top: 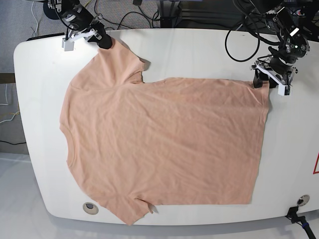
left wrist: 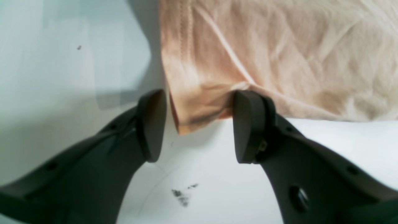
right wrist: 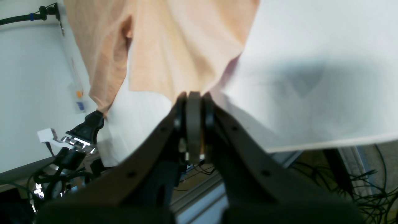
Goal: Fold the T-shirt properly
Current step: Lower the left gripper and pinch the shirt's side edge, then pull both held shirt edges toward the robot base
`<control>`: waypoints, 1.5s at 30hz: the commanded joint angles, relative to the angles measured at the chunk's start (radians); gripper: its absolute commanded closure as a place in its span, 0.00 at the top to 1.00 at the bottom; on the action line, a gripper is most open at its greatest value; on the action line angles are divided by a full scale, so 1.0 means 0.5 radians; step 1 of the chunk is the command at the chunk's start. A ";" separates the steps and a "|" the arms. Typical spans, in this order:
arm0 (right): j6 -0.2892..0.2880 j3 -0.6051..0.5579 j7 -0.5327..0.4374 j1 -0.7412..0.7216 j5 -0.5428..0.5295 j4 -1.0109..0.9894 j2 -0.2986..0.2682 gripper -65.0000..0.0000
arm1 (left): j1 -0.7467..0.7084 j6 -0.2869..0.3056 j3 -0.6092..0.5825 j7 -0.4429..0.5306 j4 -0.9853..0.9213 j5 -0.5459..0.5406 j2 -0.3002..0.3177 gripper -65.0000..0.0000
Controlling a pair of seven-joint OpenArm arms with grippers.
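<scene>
The peach T-shirt lies spread flat on the white table, neck toward the left. My right gripper sits at the far-left sleeve. In the right wrist view the right gripper is shut on the sleeve edge of the shirt. My left gripper is at the far-right hem corner. In the left wrist view the left gripper is open, its fingers either side of the shirt's corner, one pad touching the cloth.
Cables run behind the table's far edge. Round fittings sit near the front edge at the left and right. The table's right edge is well away from the hem. Dark smudges mark the tabletop.
</scene>
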State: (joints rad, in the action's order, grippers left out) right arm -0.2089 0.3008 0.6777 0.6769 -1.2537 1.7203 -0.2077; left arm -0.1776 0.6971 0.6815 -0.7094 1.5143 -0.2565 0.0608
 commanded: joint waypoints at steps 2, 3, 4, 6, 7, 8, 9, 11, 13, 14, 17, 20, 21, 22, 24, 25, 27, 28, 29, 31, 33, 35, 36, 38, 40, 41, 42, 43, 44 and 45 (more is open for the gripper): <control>-0.026 0.011 -0.010 0.010 -0.023 0.032 -0.016 0.00 | 0.001 0.002 0.001 -0.040 0.014 0.024 0.015 0.50; -0.026 0.011 -0.010 0.010 -0.023 0.032 -0.016 0.00 | 0.001 0.002 0.001 -0.040 0.014 0.024 0.015 0.50; -0.026 0.011 -0.010 0.010 -0.023 0.032 -0.016 0.00 | -0.002 0.002 0.001 -0.037 0.014 0.024 0.015 0.49; -0.026 0.011 -0.010 0.010 -0.023 0.032 -0.016 0.00 | -0.002 0.002 0.001 -0.037 0.014 0.024 0.018 0.40; -0.026 0.011 -0.010 0.010 -0.023 0.029 -0.016 0.00 | -0.002 0.002 0.001 -0.037 0.014 0.024 0.018 0.31; -0.026 0.011 -0.010 0.010 -0.023 0.029 -0.016 0.00 | 0.001 0.002 0.001 -0.037 0.014 0.027 0.018 0.22; -0.026 0.011 -0.010 0.010 -0.023 0.029 -0.016 0.00 | 0.001 0.002 0.001 -0.037 0.014 0.027 0.018 0.13; -0.026 0.011 -0.010 0.010 -0.023 0.029 -0.016 0.00 | 0.001 0.002 0.001 -0.037 0.014 0.027 0.018 0.00; -0.026 0.011 -0.010 0.010 -0.023 0.029 -0.016 0.00 | 0.004 0.002 0.001 -0.037 0.017 0.027 0.018 0.00; -0.026 0.011 -0.010 0.010 -0.023 0.032 -0.016 0.00 | 0.004 0.002 -0.002 -0.037 0.020 0.027 0.018 0.00; -0.020 0.011 -0.010 0.010 -0.032 0.065 -0.016 0.00 | -0.008 0.002 -0.076 -0.037 0.033 0.027 0.021 0.00; -0.017 0.011 -0.007 0.032 -0.026 0.176 -0.016 0.00 | -0.073 0.002 -0.094 -0.044 0.103 0.027 0.021 0.00; -0.013 0.011 0.015 0.047 -0.032 0.197 -0.016 0.00 | -0.110 0.002 -0.094 -0.044 0.146 0.027 0.021 0.00; -0.013 0.014 0.058 0.056 -0.032 0.213 -0.013 0.00 | -0.140 0.002 -0.094 -0.047 0.192 0.027 0.021 0.00; -0.013 0.020 0.104 0.068 -0.035 0.247 -0.003 0.00 | -0.226 0.002 -0.094 -0.050 0.287 0.024 0.021 0.00; -0.013 0.020 0.116 0.078 -0.035 0.262 -0.003 0.00 | -0.282 0.002 -0.094 -0.050 0.330 0.021 0.021 0.00; -0.010 0.020 0.116 0.133 -0.038 0.293 -0.003 0.00 | -0.374 0.002 -0.091 -0.050 0.407 0.021 0.021 0.00; -0.010 0.020 0.116 0.154 -0.038 0.323 -0.003 0.00 | -0.417 0.002 -0.088 -0.050 0.444 0.021 0.021 0.00; -0.010 0.020 0.116 0.179 -0.038 0.351 0.000 0.00 | -0.457 0.002 -0.088 -0.050 0.477 0.021 0.021 0.00; -0.010 0.023 0.116 0.253 -0.038 0.409 0.000 0.00 | -0.536 0.002 -0.085 -0.050 0.542 0.017 0.024 0.00; -0.010 0.023 0.116 0.323 -0.041 0.455 0.000 0.00 | -0.604 0.002 -0.085 -0.050 0.625 0.017 0.024 0.00; -0.010 0.023 0.116 0.381 -0.047 0.471 0.000 0.00 | -0.659 0.002 -0.085 -0.050 0.701 0.017 0.024 0.00; -0.010 0.026 0.116 0.397 -0.078 0.480 -0.007 0.00 | -0.668 0.002 -0.085 -0.050 0.729 0.017 0.024 0.00; -0.010 0.029 0.116 0.409 -0.170 0.480 -0.019 0.00 | -0.668 0.002 -0.085 -0.050 0.757 0.017 0.024 0.00; -0.010 0.075 0.116 0.394 -0.256 0.480 -0.049 0.00 | -0.625 0.002 -0.088 -0.044 0.757 0.017 0.024 0.00; -0.010 0.087 0.116 0.369 -0.305 0.480 -0.074 0.00 | -0.585 0.002 -0.088 -0.050 0.757 0.017 0.024 0.00; -0.010 0.093 0.116 0.323 -0.354 0.480 -0.089 0.00 | -0.546 0.002 -0.088 -0.050 0.757 0.017 0.024 0.00; -0.010 0.093 0.116 0.283 -0.391 0.480 -0.117 0.00 | -0.496 0.002 -0.091 -0.050 0.754 0.021 0.024 0.00; -0.010 0.093 0.116 0.237 -0.419 0.474 -0.148 0.00 | -0.447 0.002 -0.094 -0.050 0.748 0.024 0.024 0.00; -0.010 0.093 0.116 0.188 -0.446 0.474 -0.169 0.00 | -0.377 0.002 -0.097 -0.050 0.741 0.030 0.021 0.00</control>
State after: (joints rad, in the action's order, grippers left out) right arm -0.2008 0.3439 0.7418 0.7902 -1.4338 1.9381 -0.2718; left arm -0.4011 0.6975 0.6319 -0.7555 1.8725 -0.2337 0.0608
